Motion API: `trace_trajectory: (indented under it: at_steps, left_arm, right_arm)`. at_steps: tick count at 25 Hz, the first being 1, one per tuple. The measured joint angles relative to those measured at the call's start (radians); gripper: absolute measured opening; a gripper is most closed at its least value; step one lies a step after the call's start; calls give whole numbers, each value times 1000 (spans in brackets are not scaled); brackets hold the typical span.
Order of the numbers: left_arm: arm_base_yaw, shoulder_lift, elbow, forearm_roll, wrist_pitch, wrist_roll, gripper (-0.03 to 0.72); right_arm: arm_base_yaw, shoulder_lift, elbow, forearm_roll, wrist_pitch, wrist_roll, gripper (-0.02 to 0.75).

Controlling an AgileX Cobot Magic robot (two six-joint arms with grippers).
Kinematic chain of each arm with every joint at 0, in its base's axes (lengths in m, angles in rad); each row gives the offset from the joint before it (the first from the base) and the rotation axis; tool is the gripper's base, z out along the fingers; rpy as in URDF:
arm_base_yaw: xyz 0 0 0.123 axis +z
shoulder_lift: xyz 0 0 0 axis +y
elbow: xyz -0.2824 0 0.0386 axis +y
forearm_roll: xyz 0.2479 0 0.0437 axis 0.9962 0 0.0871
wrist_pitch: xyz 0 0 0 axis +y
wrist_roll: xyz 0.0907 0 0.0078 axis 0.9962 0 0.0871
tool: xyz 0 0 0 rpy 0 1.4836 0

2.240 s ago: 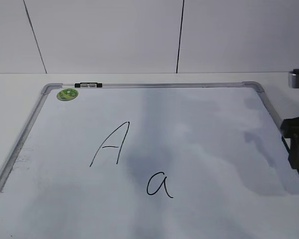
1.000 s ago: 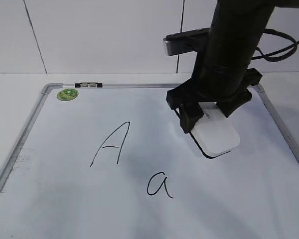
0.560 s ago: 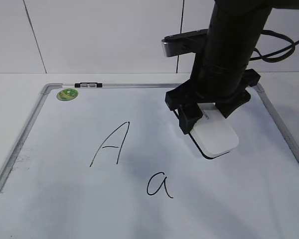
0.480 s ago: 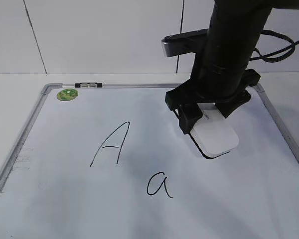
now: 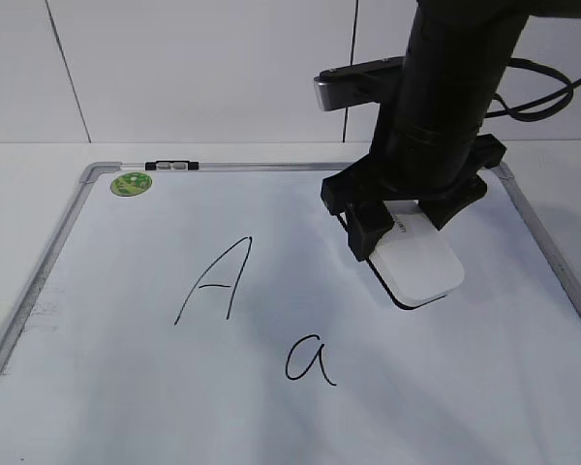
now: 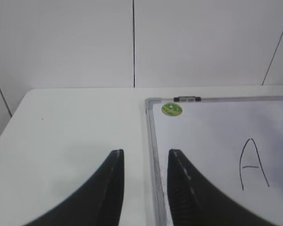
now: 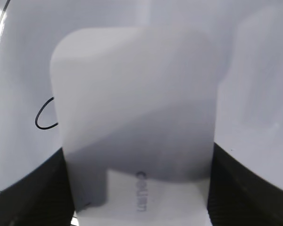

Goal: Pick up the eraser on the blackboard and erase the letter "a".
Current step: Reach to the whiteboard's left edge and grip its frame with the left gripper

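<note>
Now the right gripper (image 5: 407, 235) is shown stationary over the right half of the whiteboard (image 5: 107, 407); since half a second earlier almost nothing has shifted, whereas about two seconds earlier the arm lay only at the right edge of the exterior view and no eraser was seen. The eraser (image 5: 416, 266) is clamped by its rear end between the black fingers (image 5: 363, 232), closed against both flanks, its free end pointing to the right of the letter "a" (image 5: 310, 360). The felt base is held clear of the board. The pick-up is judged complete and the wiping not yet begun, since the "a" is intact, below and left of the eraser, apart from it. The capital "A" (image 5: 216, 281) lies further left. The right arm is held nearly vertical, wrist downward. The left gripper (image 6: 144, 188) is seen slightly parted and empty, above the desk (image 6: 61, 132) at the board's left frame.
</note>
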Motion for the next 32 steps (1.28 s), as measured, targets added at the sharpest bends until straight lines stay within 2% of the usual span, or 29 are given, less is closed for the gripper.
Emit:
trace_trajectory:
  at_steps: [8,16,21,32]
  left_arm:
    - [-11,317,-214,-34,-67,0,239]
    - [-22,687,-392,-131,50,-2,239]
    - [-22,897,-415,-173,120,-2,239]
    - [-22,1223,-423,-163,94,12,238]
  right_arm:
    - [0,0,0,0,0,0,549]
    - [0,0,0,0,0,0,549]
    - [0,2,0,0,0,0,549]
    - [0,2,0,0,0,0,549]
